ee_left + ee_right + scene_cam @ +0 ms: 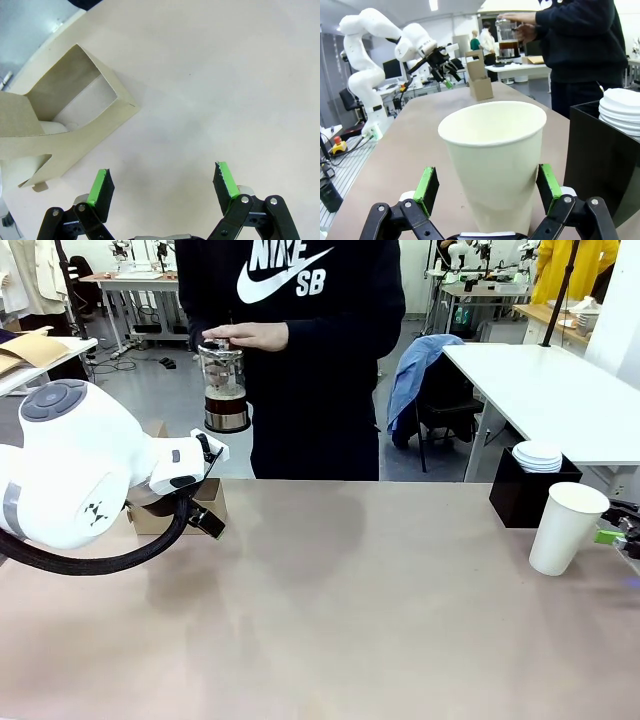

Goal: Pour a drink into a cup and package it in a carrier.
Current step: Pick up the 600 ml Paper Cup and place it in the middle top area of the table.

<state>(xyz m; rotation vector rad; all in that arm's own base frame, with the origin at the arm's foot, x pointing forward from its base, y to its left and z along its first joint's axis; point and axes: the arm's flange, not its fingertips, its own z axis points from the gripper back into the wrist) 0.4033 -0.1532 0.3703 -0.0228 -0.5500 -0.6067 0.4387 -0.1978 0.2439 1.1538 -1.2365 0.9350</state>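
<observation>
The right gripper [482,182] has its jaws spread wide, and the white cup [495,150] stands just ahead of them, clear of both pads. The left gripper [162,177] hangs over the desk [225,75] with its jaws likewise released, the carrier [75,100] just beside them. Well beyond both, a person's hand [245,336] tops the jug holding the drink [226,397].

1. The left arm [70,470] is glossy white and rounded, with a grey disc cap on one joint, a small dark marking and a thick black cable [100,560].
2. The left claw [161,170] has black linked fingers, silver pivot screws and bright green pads [98,186].
3. The right claw [486,170] looks alike.
4. The person [320,410] wears a black sweatshirt [345,330] with white Nike SB print.
</observation>
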